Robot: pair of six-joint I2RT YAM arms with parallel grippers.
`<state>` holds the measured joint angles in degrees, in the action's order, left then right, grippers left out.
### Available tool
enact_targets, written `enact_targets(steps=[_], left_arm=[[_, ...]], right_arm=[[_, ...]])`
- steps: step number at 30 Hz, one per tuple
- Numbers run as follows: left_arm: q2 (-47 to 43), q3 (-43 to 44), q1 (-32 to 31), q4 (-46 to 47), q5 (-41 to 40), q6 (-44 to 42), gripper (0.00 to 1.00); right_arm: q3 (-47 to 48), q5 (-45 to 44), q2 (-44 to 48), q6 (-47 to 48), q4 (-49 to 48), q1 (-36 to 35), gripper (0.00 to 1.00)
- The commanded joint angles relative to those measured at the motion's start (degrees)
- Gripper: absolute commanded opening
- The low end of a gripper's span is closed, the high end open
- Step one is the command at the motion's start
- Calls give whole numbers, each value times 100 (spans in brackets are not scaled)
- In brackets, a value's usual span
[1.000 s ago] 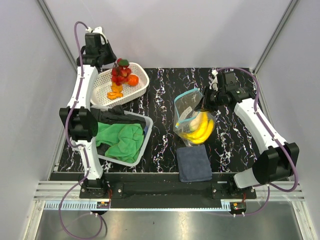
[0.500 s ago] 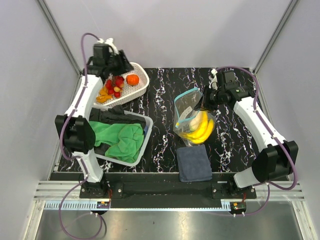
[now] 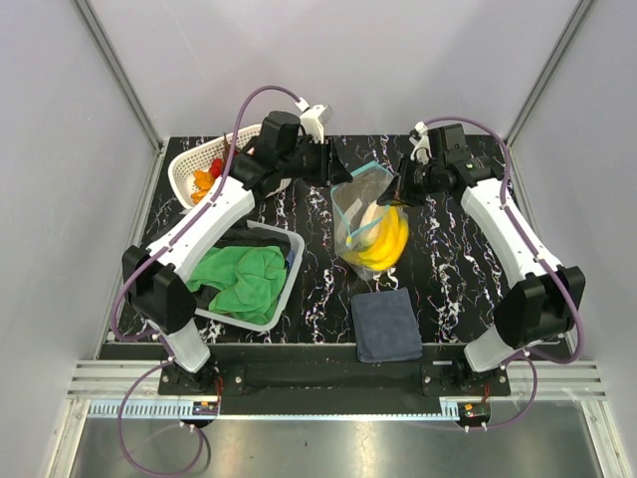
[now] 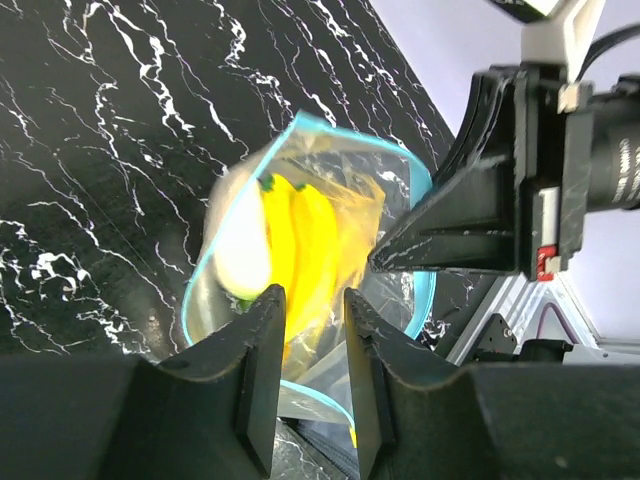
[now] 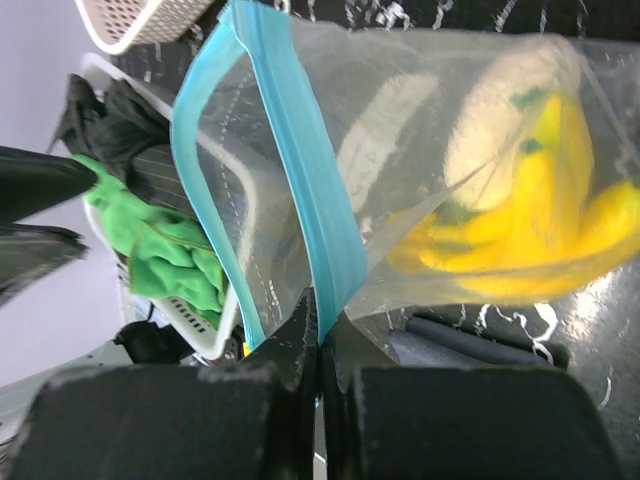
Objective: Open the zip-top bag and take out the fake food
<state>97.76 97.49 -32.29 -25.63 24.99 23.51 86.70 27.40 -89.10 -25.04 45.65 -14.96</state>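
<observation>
The zip-top bag [image 3: 364, 214] hangs open in the middle of the table, with its teal zip strip [image 5: 305, 190] at the top. My right gripper [image 3: 396, 189] is shut on the strip's right side [image 5: 320, 325] and holds the mouth up. Yellow bananas [image 3: 383, 244] and a pale piece [image 4: 240, 255] lie inside the bag; they also show in the right wrist view [image 5: 530, 220]. My left gripper [image 3: 336, 165] is open and empty just left of the bag's mouth; its jaws [image 4: 310, 300] look into the opening. Other fake food [image 3: 207, 175] lies in the white basket.
A white mesh basket [image 3: 184, 164] stands at the back left. A white bin [image 3: 289, 271] with green cloth [image 3: 239, 279] and dark cloth sits at the front left. A dark blue folded cloth [image 3: 386, 324] lies in front of the bag.
My left arm has swung from over the white basket across to the bag's mouth, leaving red and orange fruit in the basket. My right gripper has shifted the bag a little back and left.
</observation>
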Motion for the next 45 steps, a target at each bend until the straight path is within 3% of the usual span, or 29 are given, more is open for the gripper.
enact_targets(steps=[1,8,15,22,27,45], left_arm=[[68,94,-48,103,120,-215,32],[674,278,-374,-170,-38,-443,31],[1061,630,-629,-434,-714,-681,27],[1500,1008,-743,-487,-1698,-821,32],[1834,1254,-734,-513,-1813,-708,27],[2722,842,-752,541,-2191,-417,31]], right_arm=[[532,319,-213,-115,-293,11,0],[208,512,-328,-405,-609,2,0],[-100,310,-204,-555,-645,11,0],[84,363,-424,-704,-619,37,0],[313,398,-608,-871,-575,90,0],[656,539,-1206,-889,-443,187,0]])
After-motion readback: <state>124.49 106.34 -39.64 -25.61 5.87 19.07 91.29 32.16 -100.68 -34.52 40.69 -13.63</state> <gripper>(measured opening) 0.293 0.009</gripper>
